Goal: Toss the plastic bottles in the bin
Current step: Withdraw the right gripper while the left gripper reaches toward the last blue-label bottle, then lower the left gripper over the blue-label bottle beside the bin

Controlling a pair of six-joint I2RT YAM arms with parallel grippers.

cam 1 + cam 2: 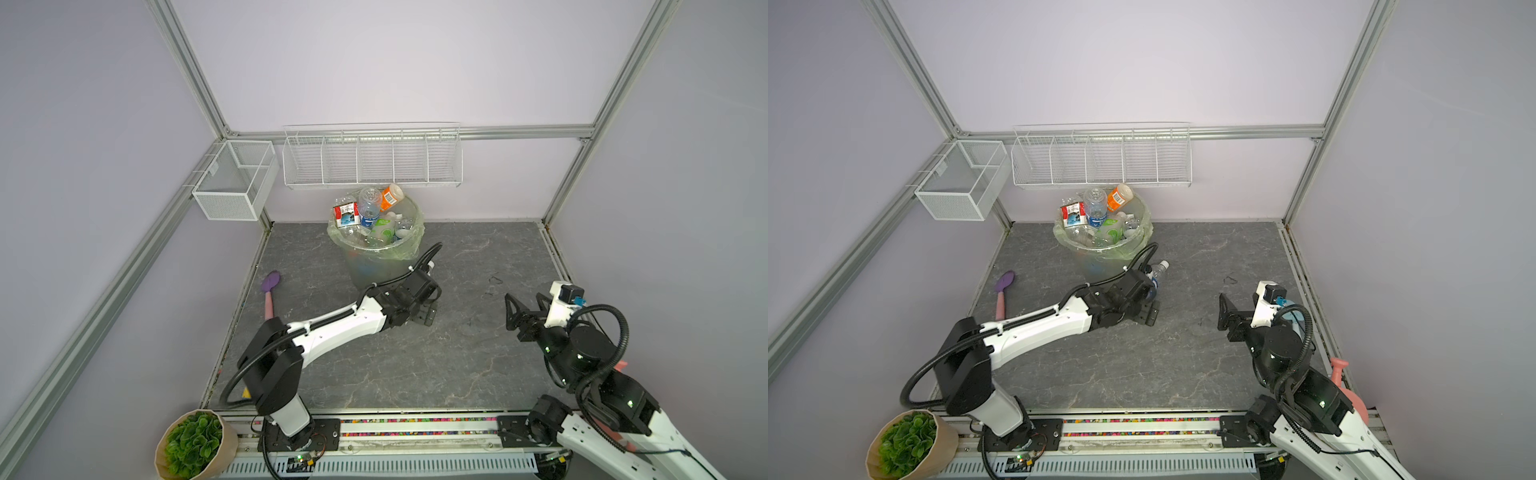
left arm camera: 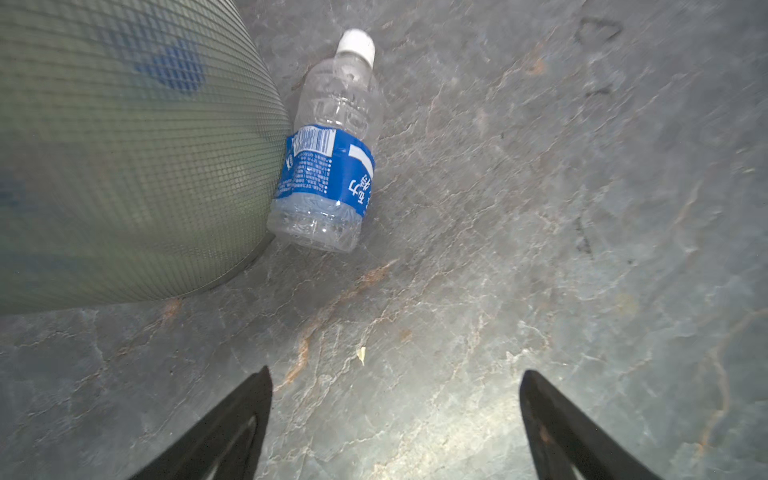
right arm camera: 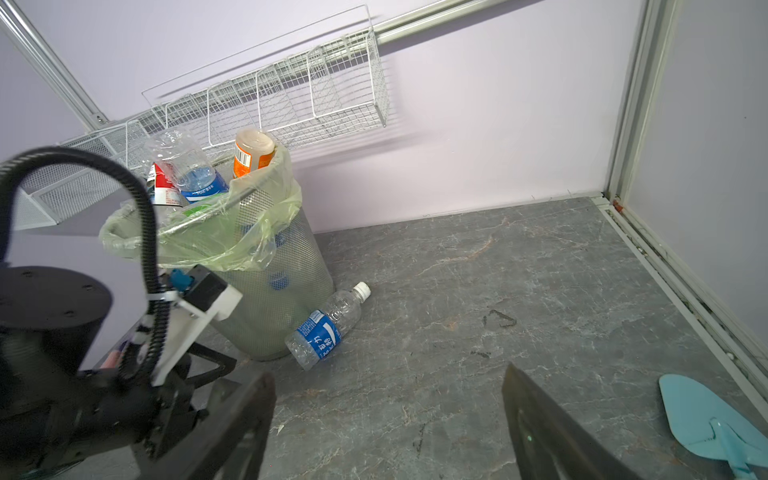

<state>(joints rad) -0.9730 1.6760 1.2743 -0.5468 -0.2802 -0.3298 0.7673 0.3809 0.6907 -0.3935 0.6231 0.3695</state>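
Left gripper (image 2: 395,372) hangs low over the table (image 2: 540,249), jaws wide apart and empty. Ahead of its fingertips stands the bin (image 2: 124,145), heaped with bottles (image 1: 370,212). A blue-label bottle (image 2: 328,166) lies on its side against the bin's base. Right gripper (image 3: 386,370), jaws also spread and empty, faces that bottle from well apart.

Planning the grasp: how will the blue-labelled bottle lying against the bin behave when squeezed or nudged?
The blue-labelled bottle looks empty, so probably very light. Its thin clear wall will likely dent when squeezed. Lying on its side against the bin, it may roll away if nudged.
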